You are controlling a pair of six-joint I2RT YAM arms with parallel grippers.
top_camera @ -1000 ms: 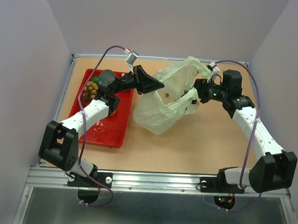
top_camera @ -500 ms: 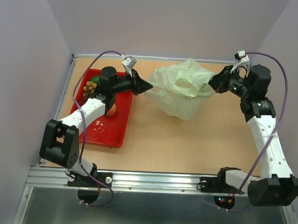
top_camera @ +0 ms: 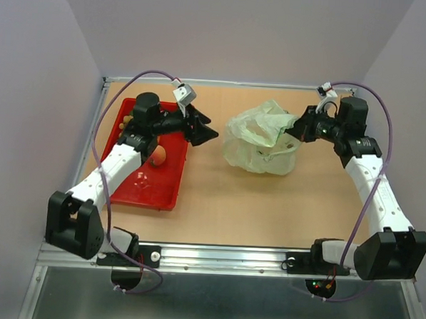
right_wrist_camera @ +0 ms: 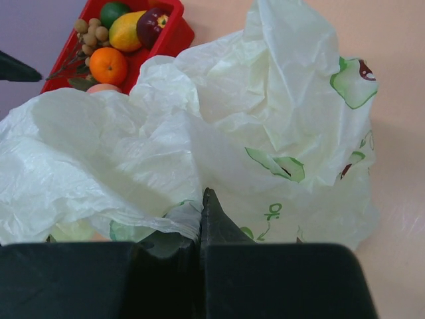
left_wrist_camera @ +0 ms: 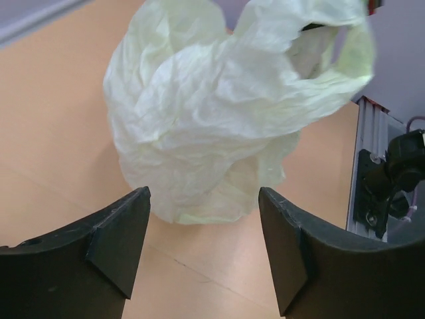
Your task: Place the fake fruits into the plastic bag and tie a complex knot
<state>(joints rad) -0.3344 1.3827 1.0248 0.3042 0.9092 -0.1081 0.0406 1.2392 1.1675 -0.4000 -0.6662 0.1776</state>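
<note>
Thin, crinkly, translucent pale-green plastic bag (top_camera: 260, 137) with small green printed marks, hanging crumpled from the right gripper above the tan tabletop (top_camera: 268, 205), well to the right of the red rectangular plastic tray (top_camera: 143, 191). Right gripper (top_camera: 298, 128) at the side of the bag farthest from the tray, black fingers (right_wrist_camera: 216, 232) pressed together and pinching a fold of the film. Left gripper (top_camera: 211, 131) just off the tray's right edge, aimed at the bag, dark fingers (left_wrist_camera: 119, 226) spread wide with nothing between them. Inside the tray, the small plastic fake fruits (right_wrist_camera: 126, 33): green round one (right_wrist_camera: 114, 12), yellow-orange piece (right_wrist_camera: 129, 30), dark red one (right_wrist_camera: 153, 23) and brownish bunch (right_wrist_camera: 89, 33) clustered at its far end, round orange one (right_wrist_camera: 108, 65) and pinkish-orange peach (top_camera: 157, 154) nearer its middle. Contents of the bag impossible to make out through the folds.
</note>
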